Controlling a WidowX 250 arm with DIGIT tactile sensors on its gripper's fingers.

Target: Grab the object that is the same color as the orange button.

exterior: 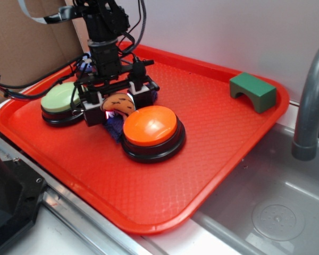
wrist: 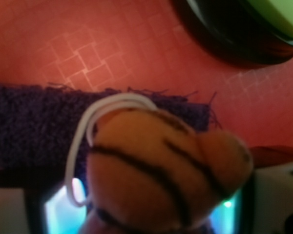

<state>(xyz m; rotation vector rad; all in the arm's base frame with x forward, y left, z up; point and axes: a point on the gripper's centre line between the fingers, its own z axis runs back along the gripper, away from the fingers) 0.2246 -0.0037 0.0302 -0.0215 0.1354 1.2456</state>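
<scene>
No legible writing on plush toy [exterior: 119, 101]

— What did the arm [exterior: 103, 32] look like?
— It was black and blocky, with black cables [exterior: 141, 24] looping beside it and a flat grey ribbon [exterior: 34, 15] trailing off its top.
— And the gripper [exterior: 117, 101]?
— Black at the crossbar, with white finger blocks [exterior: 94, 114]. A pinkish glow showed on the inner face of one.
— Anything from the wrist view?
— The pads [wrist: 58, 214] glowed pale cyan, blurred.
</scene>
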